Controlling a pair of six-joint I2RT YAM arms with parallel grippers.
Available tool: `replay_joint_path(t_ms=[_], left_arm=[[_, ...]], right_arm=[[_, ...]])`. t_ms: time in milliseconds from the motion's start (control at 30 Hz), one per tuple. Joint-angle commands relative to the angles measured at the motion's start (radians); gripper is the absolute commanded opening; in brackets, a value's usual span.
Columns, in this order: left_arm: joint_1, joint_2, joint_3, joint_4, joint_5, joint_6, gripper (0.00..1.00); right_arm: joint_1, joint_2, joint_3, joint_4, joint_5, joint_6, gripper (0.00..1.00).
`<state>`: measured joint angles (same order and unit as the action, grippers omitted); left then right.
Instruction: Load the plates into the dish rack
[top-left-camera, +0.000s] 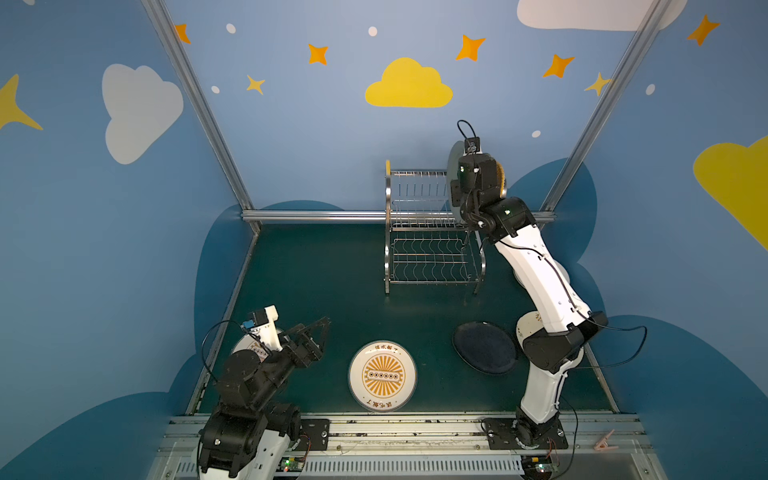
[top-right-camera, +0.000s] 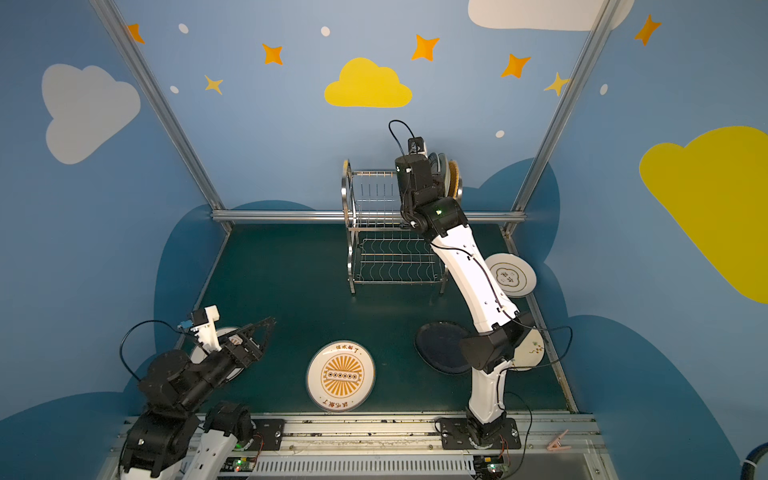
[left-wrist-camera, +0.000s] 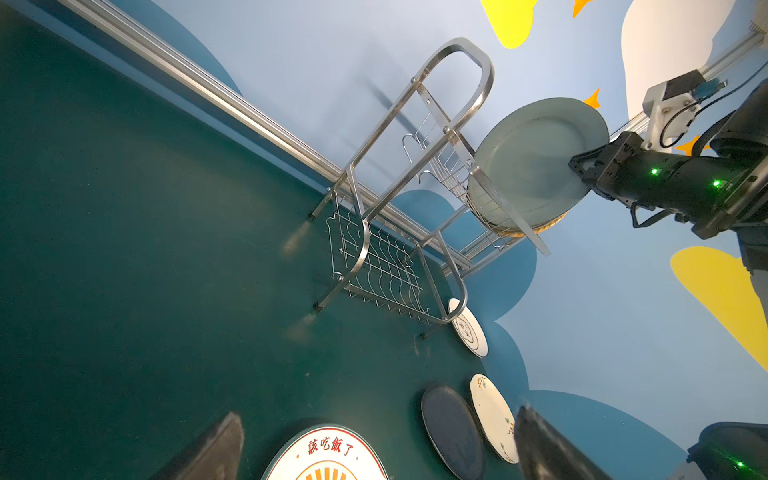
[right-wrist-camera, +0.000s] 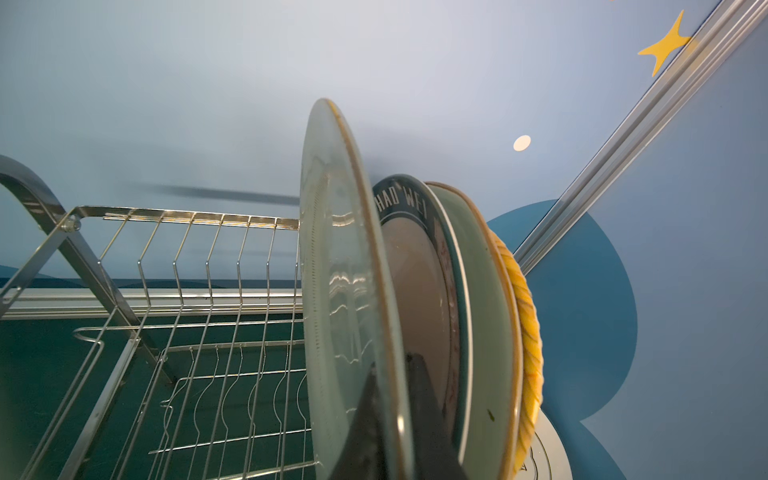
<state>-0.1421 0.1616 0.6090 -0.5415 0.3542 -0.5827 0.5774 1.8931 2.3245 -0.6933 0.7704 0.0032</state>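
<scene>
Right end effector (right-wrist-camera: 392, 365): jaws pinched tight on the near rim of a pale grey-green glazed round plate (right-wrist-camera: 345, 282), one finger on each face. The plate stands on edge, near upright, at the upper tier of the shiny stainless-steel wire dish rack (top-left-camera: 428, 232), on the far side of the dark green tabletop (top-left-camera: 332, 270). Cannot tell whether its bottom edge already sits between the wires.

Just beside it, toward the rack's end, three plates stand racked: a dark-rimmed lettered plate (right-wrist-camera: 401, 199), a plain green plate (right-wrist-camera: 482, 299) and an orange woven-look plate (right-wrist-camera: 530, 316). The slots on the other side are free.

Left end effector (top-left-camera: 322, 330): jaws spread fully, holding nothing, well above the near left of the tabletop, above a partly hidden white plate (top-left-camera: 241, 347).

Lying flat on the tabletop:
- a white plate with orange sunburst (top-left-camera: 382, 376), near centre
- a black plate (top-left-camera: 484, 347)
- a white plate with small flowers (top-right-camera: 534, 353), partly under the right arm
- a white plate with a dark emblem (top-right-camera: 510, 275), beside the rack

Handling, as judged: glazed ceramic, so rigid, slick and fairly heavy for a rim pinch. It would likely chip if knocked against wire or a neighbour. A rim grip leaves the plate free to swing, so lower it slowly and release only once the wires carry it. The flat plates offer only the raised rim; take hold there, on the side nearest the arm.
</scene>
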Motion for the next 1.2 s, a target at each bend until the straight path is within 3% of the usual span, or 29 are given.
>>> replay_joint_path(t_ms=[0,1167], left_arm=[[0.004,-0.010,-0.002,0.023,0.008,0.011,1.00],[0.004,-0.015,-0.002,0.019,0.002,0.008,1.00]], right_arm=[[-0.005,-0.008,0.056,0.053,0.033,0.038,0.00],[0.003,0.138,0.263,-0.046,0.052,0.010,0.00]])
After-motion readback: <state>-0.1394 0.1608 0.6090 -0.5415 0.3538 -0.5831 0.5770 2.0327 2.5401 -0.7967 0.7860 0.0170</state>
